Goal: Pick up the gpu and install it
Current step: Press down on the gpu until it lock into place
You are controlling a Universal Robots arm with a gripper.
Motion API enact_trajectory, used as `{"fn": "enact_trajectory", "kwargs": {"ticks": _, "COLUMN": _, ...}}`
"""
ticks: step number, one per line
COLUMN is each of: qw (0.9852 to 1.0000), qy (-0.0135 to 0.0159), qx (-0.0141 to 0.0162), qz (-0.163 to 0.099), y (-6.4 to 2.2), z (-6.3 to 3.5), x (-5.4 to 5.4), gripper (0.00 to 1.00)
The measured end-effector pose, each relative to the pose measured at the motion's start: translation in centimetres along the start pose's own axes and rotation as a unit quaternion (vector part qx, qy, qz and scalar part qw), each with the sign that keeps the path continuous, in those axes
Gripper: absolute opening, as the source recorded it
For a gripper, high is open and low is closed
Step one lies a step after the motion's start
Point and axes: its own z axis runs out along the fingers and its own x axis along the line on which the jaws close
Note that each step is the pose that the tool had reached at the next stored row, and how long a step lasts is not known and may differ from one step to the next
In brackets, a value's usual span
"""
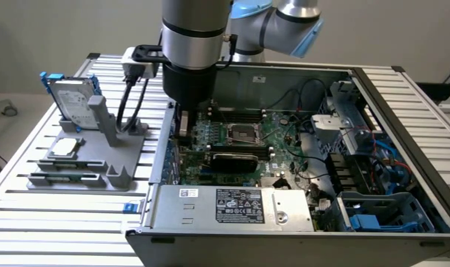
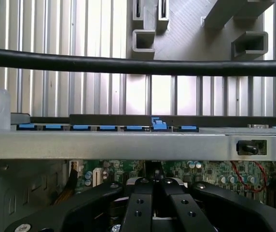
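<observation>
The arm [image 1: 195,28] is a silver-grey tube with a black band, ending in a black wrist section; pale-blue caps cover its joints. A white camera block with black cables sits beside it. The gripper [image 2: 153,205] has black, screw-studded fingers.

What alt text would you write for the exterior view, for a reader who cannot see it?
A robot arm reaches down into an open computer case, its shut gripper empty over the motherboard near the case wall at the exterior view's left. Outside that wall, a grey holder carries a hard drive.
</observation>
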Motion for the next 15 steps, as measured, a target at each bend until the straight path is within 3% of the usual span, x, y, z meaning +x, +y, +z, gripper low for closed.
{"fn": "enact_trajectory", "kwargs": {"ticks": 6, "qw": 1.0, "qy": 0.0001, "qx": -0.002, "qz": 0.0, "y": 0.1, "z": 0.01, "x": 0.0, "gripper": 0.11}}
{"fn": "enact_trajectory", "kwargs": {"ticks": 15, "qw": 1.0, "qy": 0.0, "qx": -0.0026, "qz": 0.0, "y": 0.13, "z": 0.02, "x": -0.44, "gripper": 0.11}}
